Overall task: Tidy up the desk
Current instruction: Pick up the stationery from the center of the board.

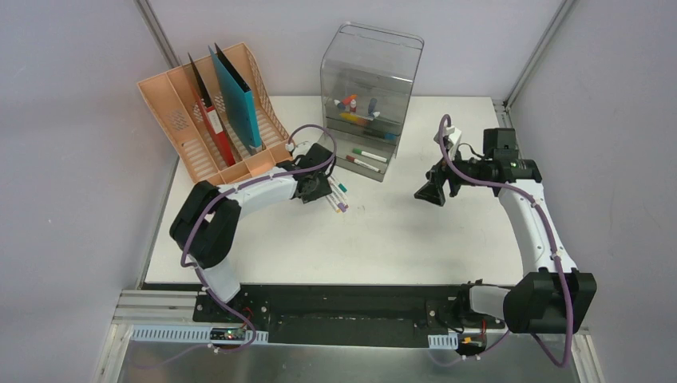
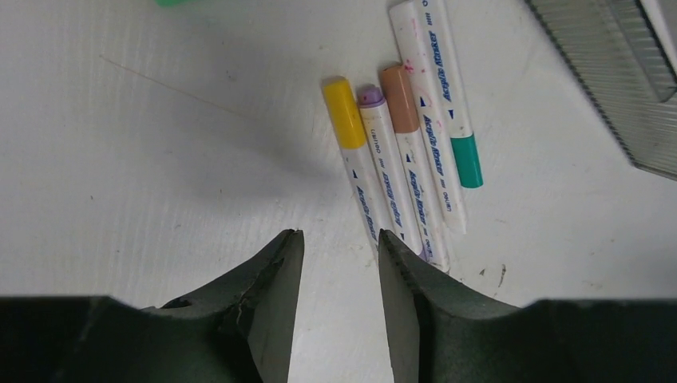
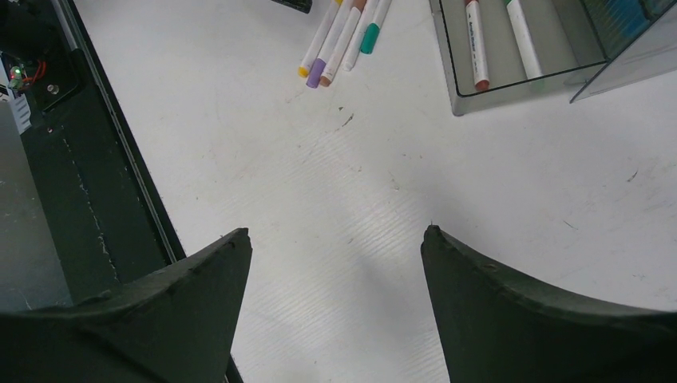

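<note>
The white tabletop (image 1: 383, 239) is seen filling the middle of the overhead view, edged by its black rail at 6 o'clock, and it is spread beneath both wrist cameras too. At 10 o'clock on it a peach file rack (image 1: 180, 120) is stood, with a red folder (image 1: 212, 120) and a teal folder (image 1: 237, 96) kept upright in its slots. At 12 o'clock a clear grey drawer box (image 1: 371, 76) is set, and its lowest drawer (image 3: 511, 86) is found standing out toward 6 o'clock, with a red-capped marker (image 1: 366, 165) and a green-capped marker (image 1: 370, 152) laid inside. Between rack and box the left gripper (image 2: 339, 235) is brought low over the surface, and here four pens are lined up side by side just beyond it: a yellow-capped marker (image 2: 345, 112), a purple-capped marker (image 2: 370, 97), an orange-capped marker (image 2: 398, 98) and a teal-capped marker (image 2: 466, 159), the last one turned with its cap toward 5 o'clock. The left jaws are parted by a narrow gap, bare surface is shown through it, and nothing is grasped. The near ends of the pens are covered by one finger, though contact cannot be judged. Over at 3 o'clock the right gripper (image 3: 335, 231) is held above bare surface, well apart from the pens, its jaws spread wide and released, with nothing between them.
</note>
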`<action>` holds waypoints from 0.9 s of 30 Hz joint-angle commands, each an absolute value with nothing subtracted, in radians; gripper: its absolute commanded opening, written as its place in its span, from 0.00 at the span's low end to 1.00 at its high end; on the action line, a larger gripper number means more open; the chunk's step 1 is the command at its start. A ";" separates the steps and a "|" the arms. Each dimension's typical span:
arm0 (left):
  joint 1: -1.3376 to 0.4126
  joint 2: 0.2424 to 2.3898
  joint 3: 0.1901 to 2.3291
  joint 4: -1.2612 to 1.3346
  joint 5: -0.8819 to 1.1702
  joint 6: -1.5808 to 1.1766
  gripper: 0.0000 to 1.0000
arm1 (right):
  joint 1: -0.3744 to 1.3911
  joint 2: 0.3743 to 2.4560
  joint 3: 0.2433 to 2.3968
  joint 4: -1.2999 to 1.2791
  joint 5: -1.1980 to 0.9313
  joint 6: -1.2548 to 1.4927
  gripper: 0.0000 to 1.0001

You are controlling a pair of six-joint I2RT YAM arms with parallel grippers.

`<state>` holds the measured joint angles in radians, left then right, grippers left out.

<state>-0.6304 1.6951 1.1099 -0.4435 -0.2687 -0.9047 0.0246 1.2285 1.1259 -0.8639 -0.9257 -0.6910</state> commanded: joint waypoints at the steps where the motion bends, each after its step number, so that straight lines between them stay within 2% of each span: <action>1: -0.662 1.715 1.197 -0.481 -0.338 -0.880 0.41 | 0.044 1.268 1.185 -0.892 -0.925 -0.730 0.81; 10: -0.703 1.816 1.287 -0.582 -0.383 -0.959 0.39 | 0.083 1.308 1.187 -0.899 -0.887 -0.740 0.82; 27: -0.724 1.844 1.298 -0.582 -0.376 -0.939 0.33 | 0.089 1.318 1.188 -0.900 -0.886 -0.741 0.82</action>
<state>-0.7143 1.8378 1.2591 -0.5797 -0.3603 -0.9363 0.0834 1.3193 1.1500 -0.8963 -0.8757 -0.7170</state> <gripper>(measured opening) 0.333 0.818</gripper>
